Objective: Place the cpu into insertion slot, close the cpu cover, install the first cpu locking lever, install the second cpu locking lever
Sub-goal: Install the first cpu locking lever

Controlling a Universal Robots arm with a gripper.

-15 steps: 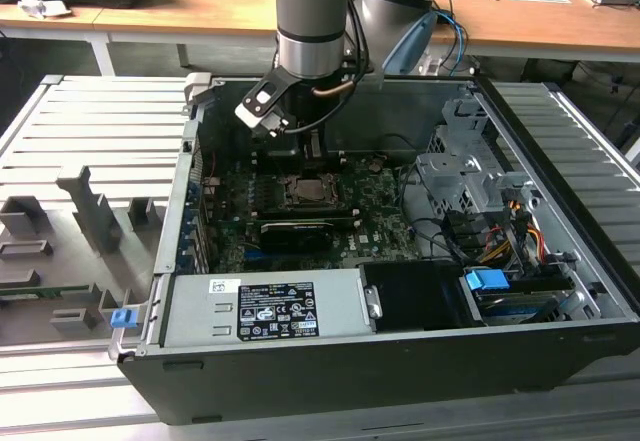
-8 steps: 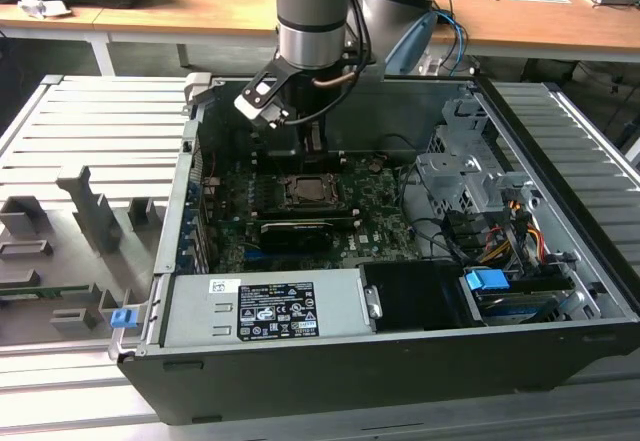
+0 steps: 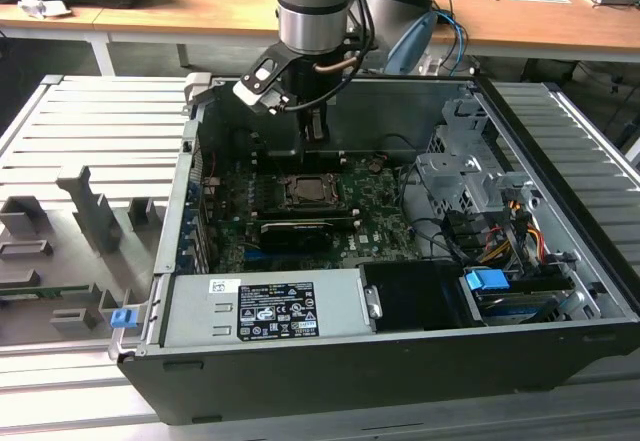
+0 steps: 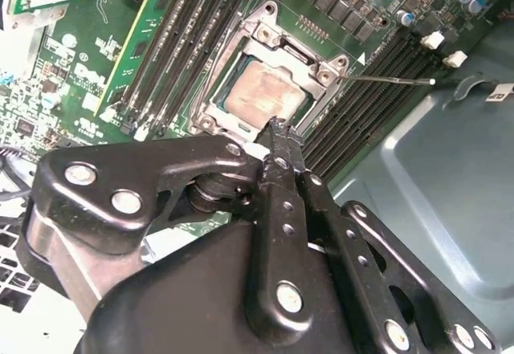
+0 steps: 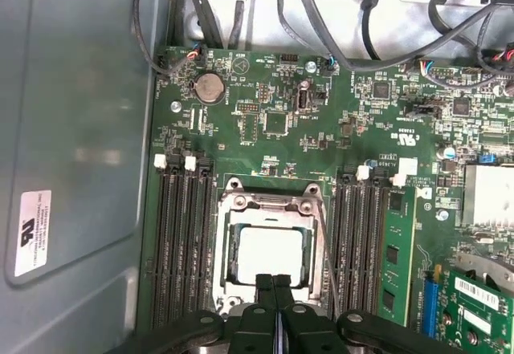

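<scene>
The gripper [image 5: 274, 283] had its two black fingers pressed together with nothing between them, the tips poised just above one edge of the socket in both wrist views [image 4: 279, 129]. Directly beyond the tips the cpu [image 5: 269, 254] sat in the insertion slot [image 3: 311, 192], its pale metal top showing through the window of the cpu cover [image 5: 269, 204], which lay flat around it. A thin metal lever [image 4: 385, 78] stood out from one corner of the socket across the black memory slots [image 5: 181, 242] that flanked it on either side. Farther out, the green board [image 5: 265, 141] carried a coin cell [image 5: 210, 87] and ended at the grey case wall [image 5: 80, 129]. In the exterior view the arm reached down into the open computer case, with the power supply box [image 3: 270, 306] along its near side and a ribbed metal table [image 3: 90, 131] beneath.
</scene>
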